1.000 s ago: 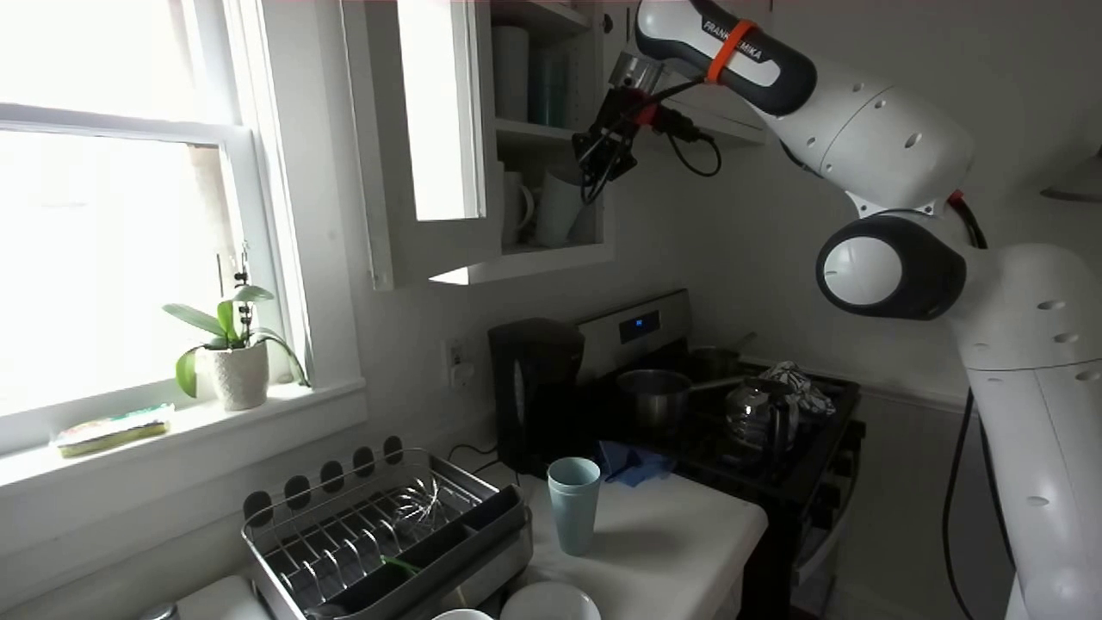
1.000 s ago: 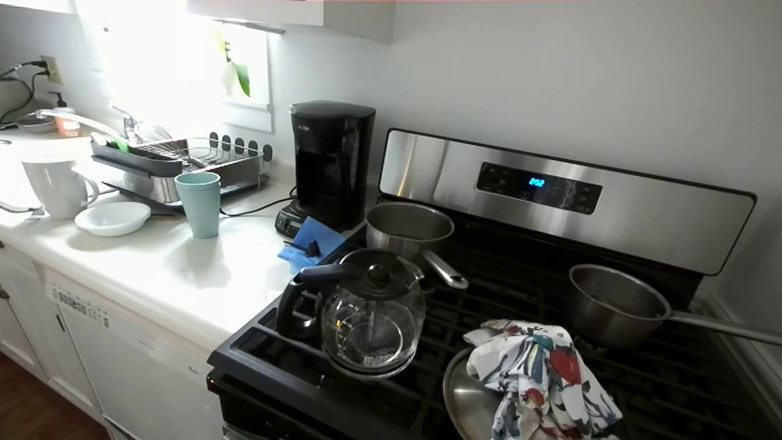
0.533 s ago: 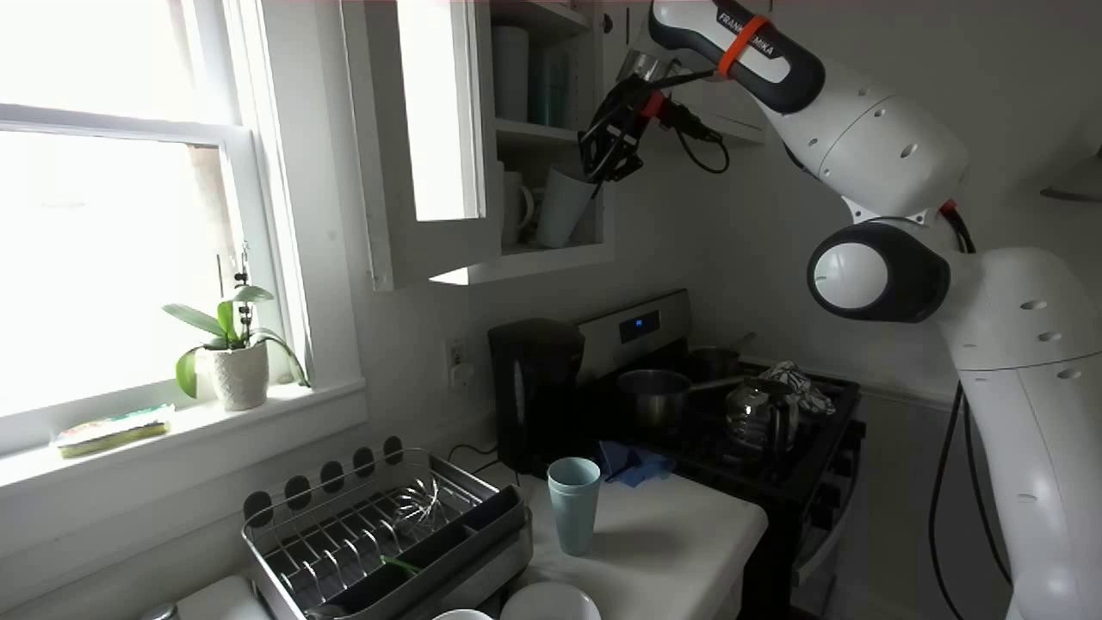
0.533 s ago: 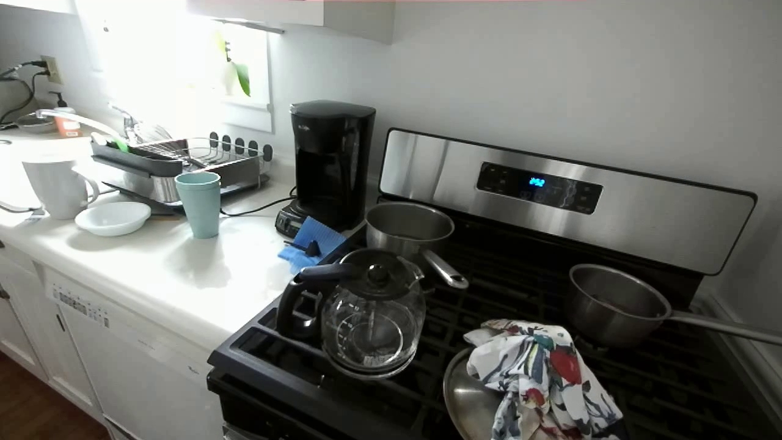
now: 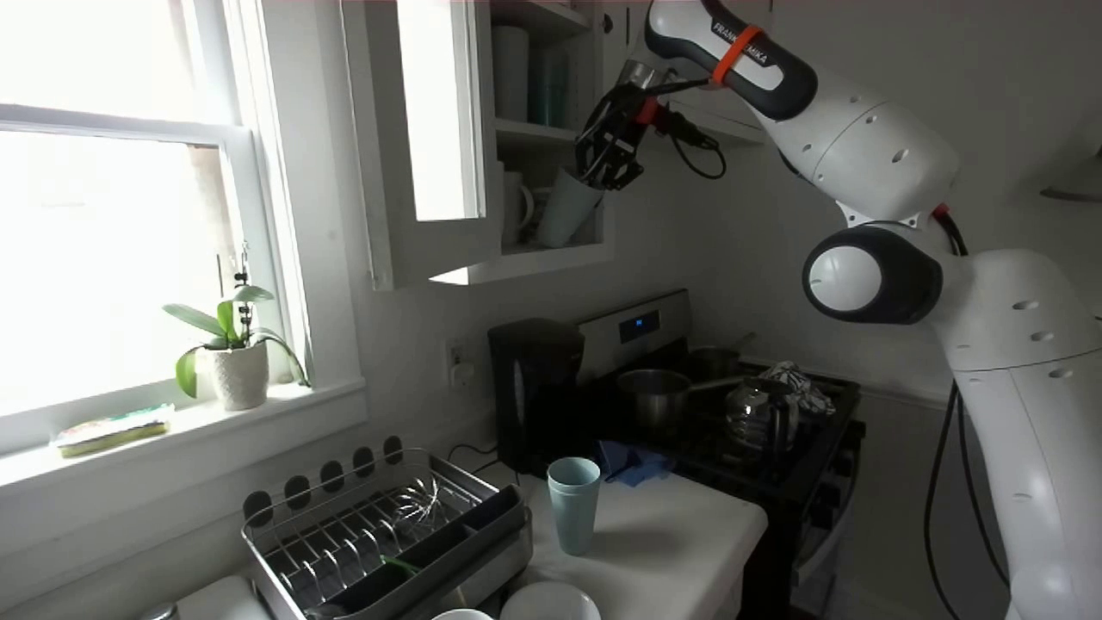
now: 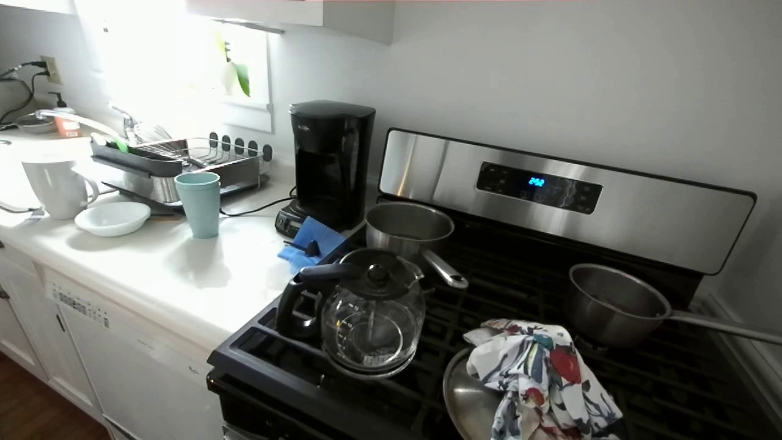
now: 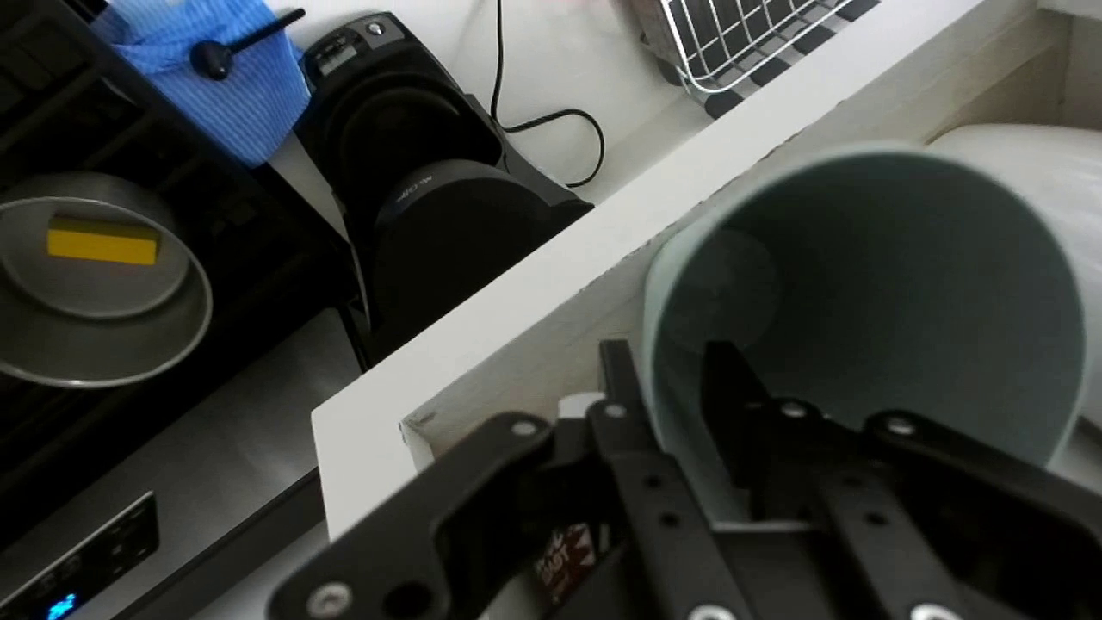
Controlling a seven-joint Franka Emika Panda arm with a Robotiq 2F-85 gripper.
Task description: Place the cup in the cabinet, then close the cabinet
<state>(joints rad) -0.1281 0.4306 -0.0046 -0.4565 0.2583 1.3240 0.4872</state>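
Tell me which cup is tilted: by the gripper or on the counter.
The pale cup inside the cabinet, its rim between the gripper's open jaws: it leans with its mouth toward the gripper. The teal cup on the counter stands upright.

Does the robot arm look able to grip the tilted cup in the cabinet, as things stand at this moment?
Probably yes. The cabinet door stands open, and the gripper is open at the cup, one finger inside the rim and one outside. Nothing visible seems to block closing.
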